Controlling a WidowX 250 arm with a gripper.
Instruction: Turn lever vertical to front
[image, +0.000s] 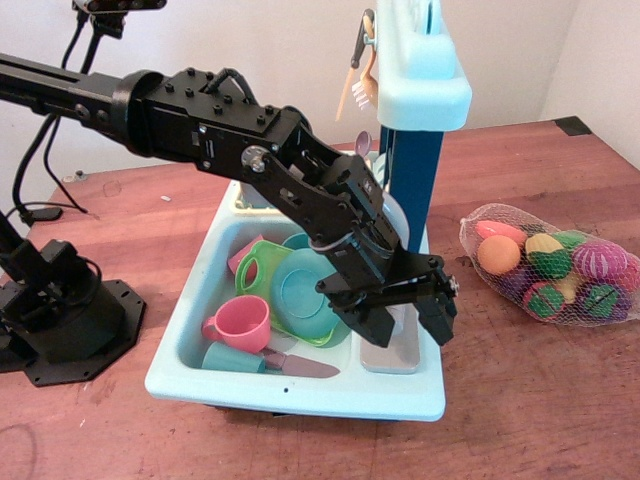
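Observation:
My black gripper (402, 322) is open, its two fingers (440, 320) pointing down and straddling the right ledge of the toy sink. It hangs just above the grey faucet base (390, 355). The lever and its round knob are hidden behind the gripper and wrist. The faucet's curved spout is also hidden behind my arm (300, 170). I cannot tell whether the fingers touch anything.
The light-blue sink (300, 392) holds a teal plate (308, 290) on a green plate, a pink cup (240, 322) and a toy knife (300, 366). A dark blue post (408, 185) carries a shelf. A mesh bag of toy fruit (550, 265) lies to the right. The arm's base (60, 310) stands at the left.

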